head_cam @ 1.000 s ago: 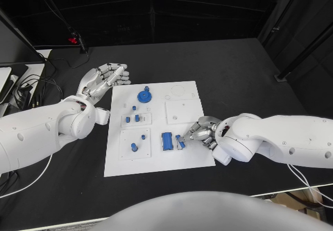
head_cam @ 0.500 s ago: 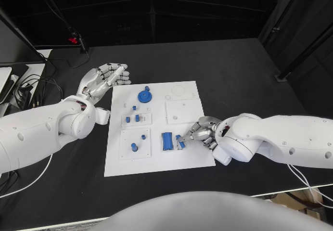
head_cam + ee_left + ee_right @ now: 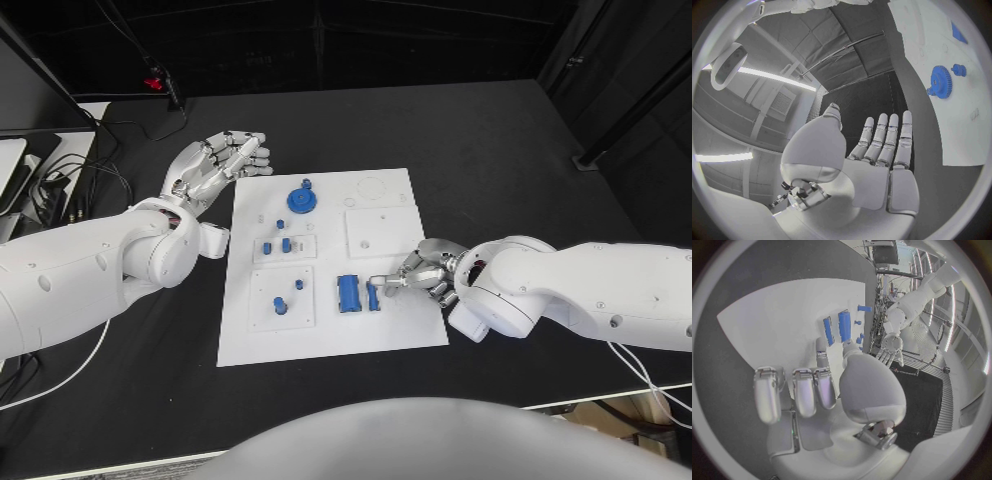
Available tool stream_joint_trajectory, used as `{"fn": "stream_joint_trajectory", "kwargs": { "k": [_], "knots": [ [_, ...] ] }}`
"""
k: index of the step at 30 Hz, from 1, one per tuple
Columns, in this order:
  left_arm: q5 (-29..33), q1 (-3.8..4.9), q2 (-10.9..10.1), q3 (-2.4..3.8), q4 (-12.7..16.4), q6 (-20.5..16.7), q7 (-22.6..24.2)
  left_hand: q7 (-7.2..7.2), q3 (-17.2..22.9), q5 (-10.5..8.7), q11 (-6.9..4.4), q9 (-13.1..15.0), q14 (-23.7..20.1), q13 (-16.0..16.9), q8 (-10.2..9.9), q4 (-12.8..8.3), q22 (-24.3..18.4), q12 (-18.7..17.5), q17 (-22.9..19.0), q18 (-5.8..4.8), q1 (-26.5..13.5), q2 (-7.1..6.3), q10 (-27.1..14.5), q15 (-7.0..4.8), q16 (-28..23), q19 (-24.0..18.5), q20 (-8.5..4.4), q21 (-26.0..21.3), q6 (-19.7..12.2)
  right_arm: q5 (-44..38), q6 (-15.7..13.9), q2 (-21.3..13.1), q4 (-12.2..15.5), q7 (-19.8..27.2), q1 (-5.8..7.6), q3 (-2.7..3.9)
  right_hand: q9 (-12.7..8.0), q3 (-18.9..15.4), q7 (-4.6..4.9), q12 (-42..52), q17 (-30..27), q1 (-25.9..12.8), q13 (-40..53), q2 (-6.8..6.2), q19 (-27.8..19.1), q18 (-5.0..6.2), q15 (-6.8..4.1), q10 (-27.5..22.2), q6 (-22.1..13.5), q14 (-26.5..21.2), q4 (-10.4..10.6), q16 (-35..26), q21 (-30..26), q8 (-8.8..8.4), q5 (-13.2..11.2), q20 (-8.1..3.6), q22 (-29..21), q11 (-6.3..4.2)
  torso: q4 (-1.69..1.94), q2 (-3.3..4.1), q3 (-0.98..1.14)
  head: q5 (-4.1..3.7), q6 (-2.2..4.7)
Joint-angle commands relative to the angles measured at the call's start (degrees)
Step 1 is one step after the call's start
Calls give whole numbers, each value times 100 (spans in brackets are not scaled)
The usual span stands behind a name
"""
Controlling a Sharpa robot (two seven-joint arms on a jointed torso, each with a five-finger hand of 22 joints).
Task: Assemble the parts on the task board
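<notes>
The black table (image 3: 476, 140) is carrying the white board (image 3: 378, 335) in its middle, long side running away from the robot. Beyond the table, dark curtains are closing off the room, and cables with a red clip (image 3: 152, 84) are trailing at the far left corner (a monitor edge is showing there too).

The left hand (image 3: 214, 166) is hovering flat above the table just off the board's far left corner, fingers straight and side by side, holding nothing. Near it on the board, the blue gear (image 3: 300, 199) is lying flat.

The right hand (image 3: 421, 277) is sitting low at the board's right edge, fingers curled in, fingertips right beside a small blue part (image 3: 374, 293); I cannot tell whether they are pinching it. Just beside that, a blue bar (image 3: 348, 292) is lying on the board. More small blue parts are standing in the raised plates on the left.
</notes>
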Motion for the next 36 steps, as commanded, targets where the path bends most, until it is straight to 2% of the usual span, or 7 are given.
{"fn": "stream_joint_trajectory", "kwargs": {
  "k": [1, 12, 19, 24, 27, 31, 36],
  "knots": [
    [13, 8, 2, 4, -6, 55, 35, 782, -47, 32, 6, -5, -28, -7, 38, 3, -9, 29, -10, -20, 22, 57, -42, -5, 30, -32, -9, 15, -41, -246, 94, -15, 27, 56, 7, 1, 66, -99, -31, 19, 1509, 53, 1508, 70, 596, -43, -39, 617, -3, 606, 49, 14, 19, 59, -71, -49, 1509, -42, -2, -1, 5, -2, 0],
    [13, 8, 19, 4, -21, 57, 32, 782, -47, 32, 6, -5, -28, -7, 38, 3, -9, 29, -10, -20, 22, 57, -42, -5, 30, -32, -9, 15, -41, -265, 867, -61, 50, -255, 7, 1, 837, -489, -109, 19, 1509, 395, 1508, 354, 596, -43, -123, 617, -331, 606, 55, 14, 19, 785, -85, -139, 1509, -113, -2, -2, -5, -19, 0],
    [13, 7, 29, 4, -29, 62, 31, 782, -47, 32, 6, -5, -28, -7, 38, 3, -9, 29, -10, -20, 22, 57, -42, -5, 30, -32, -9, 15, -41, -266, 1044, -20, 50, -307, 6, 0, 1089, -576, -117, 19, 1509, 514, 1508, 448, 596, -43, -124, 617, -475, 606, 41, 14, 19, 999, 4, -140, 1509, -123, 2, -3, 1, -35, 0],
    [13, 6, 26, 4, -26, 60, 35, 782, -48, 33, 7, -5, -29, -8, 42, 2, -10, 32, -14, -20, 27, 61, -44, -5, 34, -33, -9, 15, -44, -267, 645, -41, 53, 20, 6, 0, 1200, -664, -97, 19, 1509, 482, 1508, 504, 596, -43, -123, 617, -606, 606, 66, 14, 19, 1061, 39, -140, 1509, -107, 6, 0, 2, -30, 0],
    [13, 4, 17, 4, -22, 54, 48, 782, -48, 33, 7, -5, -29, -8, 42, 2, -10, 32, -14, -20, 27, 61, -44, -5, 34, -33, -9, 15, -44, -263, 47, -102, 65, 627, 6, 0, 1267, -733, -87, 19, 1509, 472, 1508, 506, 596, -43, -127, 617, -666, 606, 65, 14, 19, 1102, 151, -141, 1509, -95, -8, -4, 7, 2, 0],
    [13, -3, 5, 4, -11, 41, 70, 782, -49, 34, 7, -6, -29, -8, 44, 2, -11, 33, -16, -20, 30, 65, -46, -5, 35, -33, -9, 16, -46, -138, -668, -200, 92, 1681, 7, 1, 1354, -815, -76, 19, 1509, 489, 1508, 486, 596, -43, -142, 617, -775, 606, 64, 14, 19, 1157, 329, -148, 1509, -96, -3, -6, 10, 22, 0],
    [13, -27, 1, 4, 5, 5, 136, 782, -49, 34, 7, -6, -30, -9, 45, 2, -11, 33, -17, -20, 32, 67, -48, -5, 36, -33, -9, 16, -47, 668, -1329, -305, 46, 3610, 74, 6, 1468, -858, -21, 19, 1509, 745, 1508, 590, 596, -43, -41, 617, -1091, 606, 69, 14, 19, 1256, 535, -75, 1509, -57, 11, -20, 13, 40, 0]
  ]
}}
